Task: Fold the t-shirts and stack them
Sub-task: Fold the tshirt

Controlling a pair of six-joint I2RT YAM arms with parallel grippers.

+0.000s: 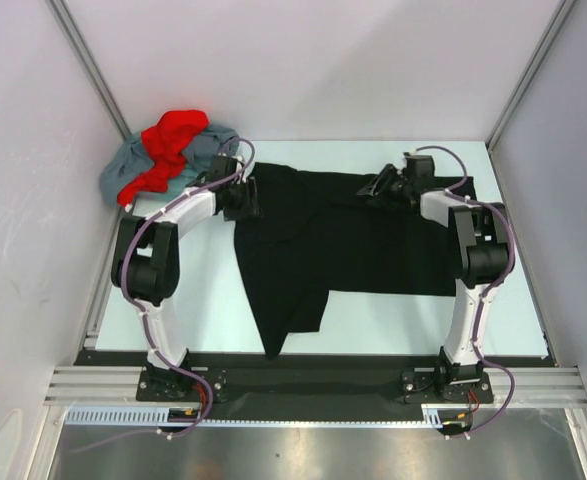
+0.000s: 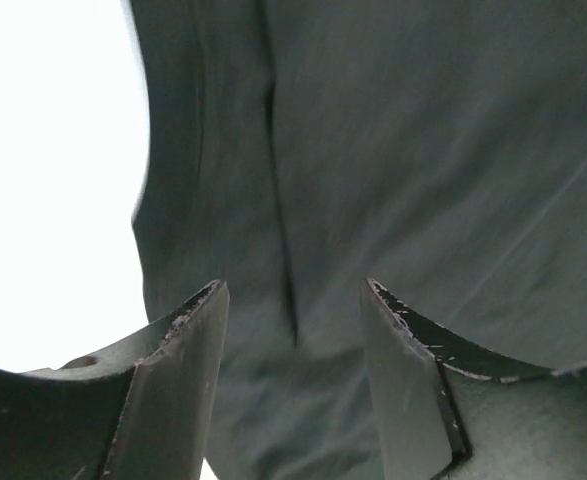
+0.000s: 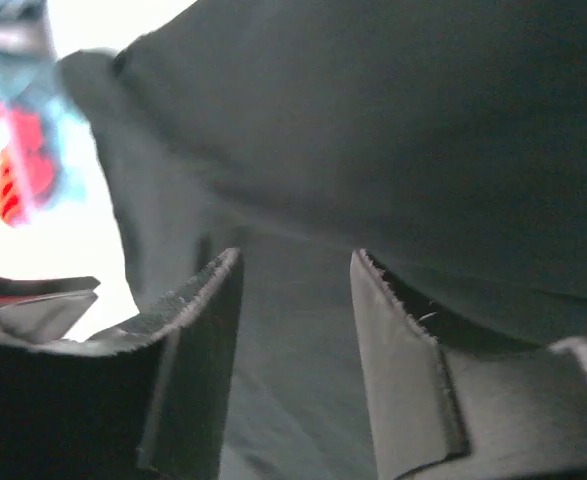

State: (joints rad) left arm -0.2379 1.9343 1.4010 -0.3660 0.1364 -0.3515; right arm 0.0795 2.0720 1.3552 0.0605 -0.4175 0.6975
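A black t-shirt [image 1: 353,240] lies spread over the middle of the table, one part trailing toward the near edge. My left gripper [image 1: 250,190] hovers at its far left corner, jaws open over the dark cloth [image 2: 373,150] with nothing pinched. My right gripper [image 1: 381,186] is at the shirt's far edge, also open above the black fabric [image 3: 393,140]. A bright red t-shirt [image 1: 170,145] lies crumpled on a grey-blue one [image 1: 125,172] at the far left corner; both appear blurred in the right wrist view, the red shirt [image 3: 18,170] at the left.
White walls close in the table on the left, back and right. The pale table surface [image 1: 213,310] shows beside the black shirt. The arm bases stand on a black rail [image 1: 303,385] at the near edge.
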